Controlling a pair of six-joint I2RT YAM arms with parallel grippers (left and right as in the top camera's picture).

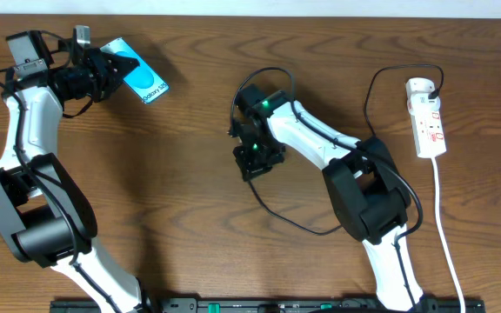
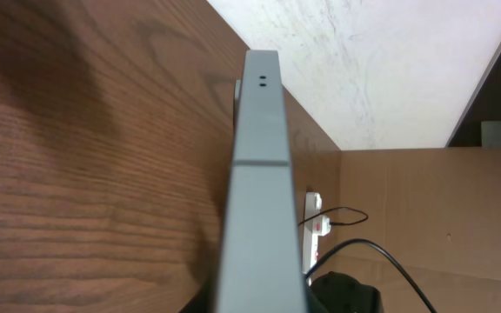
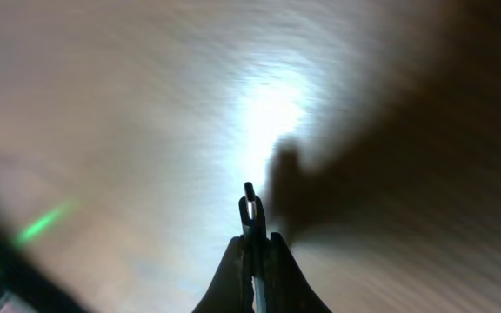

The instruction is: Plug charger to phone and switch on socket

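The left gripper [image 1: 111, 69] is clamped on the phone [image 1: 144, 80], holding it tilted over the table's [image 1: 190, 226] far left corner. Mid-table, the right gripper [image 1: 252, 161] pinches the charger [image 3: 250, 198] by its plug tip. Its black cable loops around the right arm, which sits between the plug and the socket [image 1: 426, 117].

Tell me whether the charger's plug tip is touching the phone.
Apart. The overhead view shows the phone held by the left gripper, with bare table separating it from the right gripper pinching the plug tip.
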